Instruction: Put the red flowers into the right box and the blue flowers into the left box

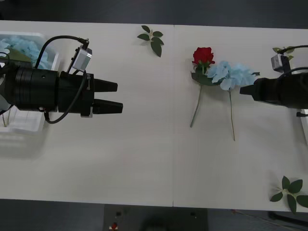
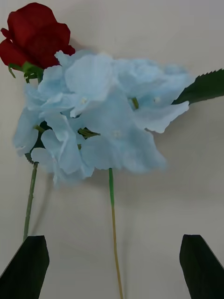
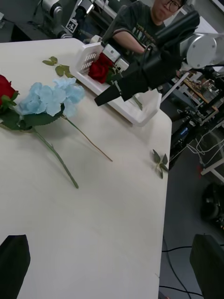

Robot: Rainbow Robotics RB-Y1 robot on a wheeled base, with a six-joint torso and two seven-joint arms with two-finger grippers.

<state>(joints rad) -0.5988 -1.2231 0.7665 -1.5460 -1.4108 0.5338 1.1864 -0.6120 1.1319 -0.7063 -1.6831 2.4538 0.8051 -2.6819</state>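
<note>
One red flower (image 1: 202, 55) (image 2: 35, 32) and one blue flower (image 1: 233, 74) (image 2: 102, 121) lie side by side on the white table, heads touching. My right gripper (image 1: 243, 90) (image 2: 112, 266) is open just right of the blue head, and the blue stem lies on the table below its fingers. My left gripper (image 1: 113, 96) (image 3: 112, 271) hovers open and empty over the table's left half, far from both flowers. The left box (image 1: 24, 127) holds blue flowers (image 1: 21, 48). The right box (image 3: 126, 110) holds red flowers (image 3: 100, 67).
Loose green leaf sprigs lie at the far middle (image 1: 151, 38), the near right corner (image 1: 290, 190) and the far right (image 1: 284, 49). Bare tabletop stretches between my left gripper and the two flowers.
</note>
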